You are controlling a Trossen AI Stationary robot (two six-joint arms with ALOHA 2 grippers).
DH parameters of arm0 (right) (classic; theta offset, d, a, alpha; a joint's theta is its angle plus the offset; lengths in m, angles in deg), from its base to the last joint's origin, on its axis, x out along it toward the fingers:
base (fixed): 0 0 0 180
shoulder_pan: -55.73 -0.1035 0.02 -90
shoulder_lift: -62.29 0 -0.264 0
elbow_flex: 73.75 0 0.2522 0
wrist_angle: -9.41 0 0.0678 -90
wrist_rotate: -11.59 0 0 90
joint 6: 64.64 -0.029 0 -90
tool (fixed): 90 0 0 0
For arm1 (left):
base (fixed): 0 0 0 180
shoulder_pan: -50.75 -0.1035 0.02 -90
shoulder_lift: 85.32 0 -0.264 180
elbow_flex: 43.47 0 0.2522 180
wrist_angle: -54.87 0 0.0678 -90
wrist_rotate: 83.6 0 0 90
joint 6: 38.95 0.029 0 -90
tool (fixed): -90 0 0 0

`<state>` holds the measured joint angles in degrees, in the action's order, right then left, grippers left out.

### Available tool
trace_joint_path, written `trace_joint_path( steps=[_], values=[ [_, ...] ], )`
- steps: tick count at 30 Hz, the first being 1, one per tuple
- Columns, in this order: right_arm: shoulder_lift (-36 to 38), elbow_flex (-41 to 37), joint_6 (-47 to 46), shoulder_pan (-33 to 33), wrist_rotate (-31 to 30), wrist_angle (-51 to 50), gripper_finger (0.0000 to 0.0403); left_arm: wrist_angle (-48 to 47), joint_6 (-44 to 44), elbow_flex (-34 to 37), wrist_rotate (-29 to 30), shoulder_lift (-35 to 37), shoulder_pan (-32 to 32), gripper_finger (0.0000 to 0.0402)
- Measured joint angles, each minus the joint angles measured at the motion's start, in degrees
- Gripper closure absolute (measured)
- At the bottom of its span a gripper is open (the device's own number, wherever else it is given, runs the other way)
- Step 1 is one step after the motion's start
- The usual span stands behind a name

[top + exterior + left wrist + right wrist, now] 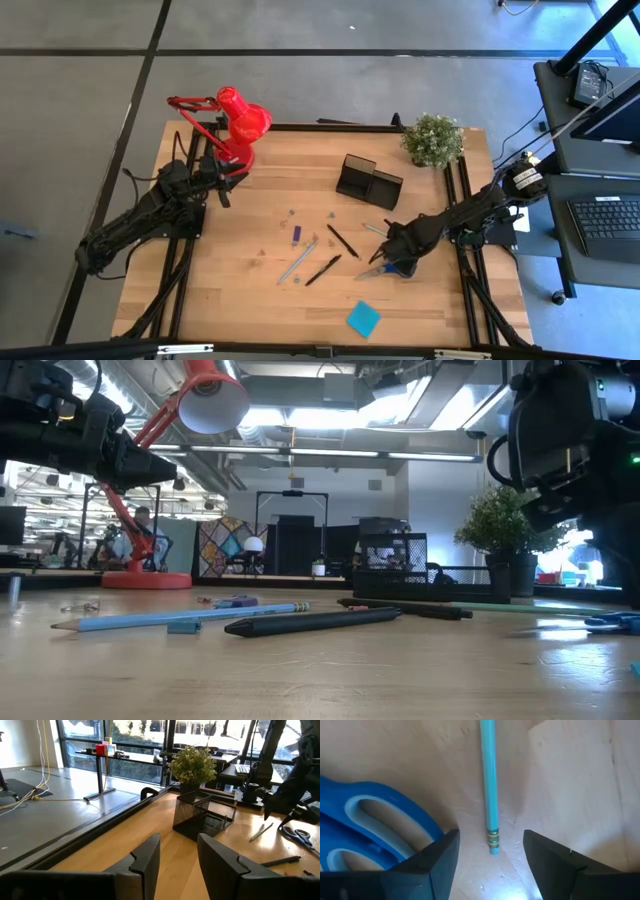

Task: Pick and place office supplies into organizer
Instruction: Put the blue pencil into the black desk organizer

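Pencil (489, 785) lies between the parted right claw (490, 857); left claw (177, 865) parted too.

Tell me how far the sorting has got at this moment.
Nothing looks done: the black mesh organizer seems empty. In hand: the open right gripper hangs over a teal pencil, beside the blue-handled scissors, gripping nothing. Left: black pens, square teal sticky-note pad. The left gripper waits, open, near the red lamp.

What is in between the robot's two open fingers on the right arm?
In the right wrist view, the eraser end of a teal pencil lies between the open right gripper fingers, with the blue scissors just beside.
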<state>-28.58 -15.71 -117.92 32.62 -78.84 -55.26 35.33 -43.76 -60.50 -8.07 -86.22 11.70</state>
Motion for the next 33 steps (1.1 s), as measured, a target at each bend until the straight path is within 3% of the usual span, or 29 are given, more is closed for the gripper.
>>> trace_joint_path(
  steps=[11,24,33],
  values=[
    [0.55,-3.67,-0.41,0.98,5.01,5.06,0.0178,0.0,-0.01,0.0,0.04,0.0,0.0,0.0276],
    [0.44,-3.5,1.14,0.87,4.96,5.44,0.0261,0.0,-0.01,0.0,0.06,0.0,0.0,0.0276],
    [0.44,-3.5,1.29,0.76,3.93,5.22,0.0288,0.0,0.01,0.0,0.06,0.0,0.0,0.0277]
  ],
)
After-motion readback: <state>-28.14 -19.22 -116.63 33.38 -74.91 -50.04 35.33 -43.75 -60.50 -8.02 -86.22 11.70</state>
